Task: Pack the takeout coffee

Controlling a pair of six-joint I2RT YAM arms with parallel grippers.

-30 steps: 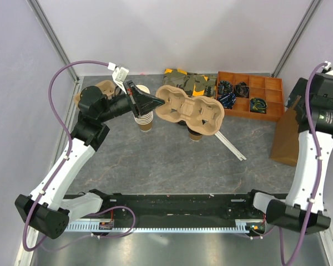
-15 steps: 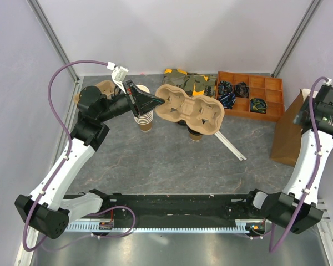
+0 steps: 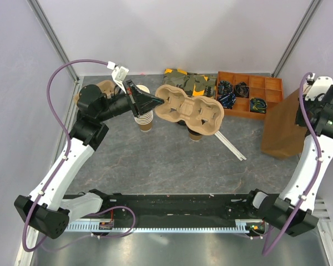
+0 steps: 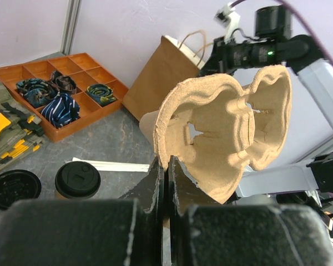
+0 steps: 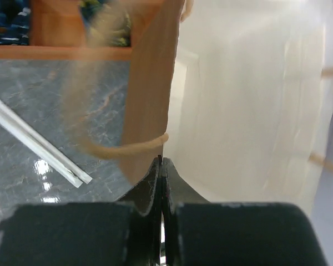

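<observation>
robot arms (image 3: pixel 66 162): two, one on each side
cup carrier (image 3: pixel 190 109): two here, one up off the table, a second carrier (image 3: pixel 102 88) in the far left corner
coffee cup with lid (image 4: pixel 77 179): just the one
loose lid (image 4: pixel 14 188): one
stack of bare cups (image 3: pixel 145 121): one stack, cups packed too tight to count
paper bag (image 3: pixel 277 130): one
orange organizer (image 3: pixel 272 86): one
rolled bundles (image 3: pixel 258 103) inside it: four, I make it
green-and-yellow packets (image 3: pixel 186 81): one heap, number unclear
white strip (image 3: pixel 231 146): one, or two pressed together, can't tell

The takeout coffee (image 4: pixel 77 180) is brown, black-lidded; tray (image 3: pixel 265 83) orange, table (image 3: pixel 172 160) marbled grey.
</observation>
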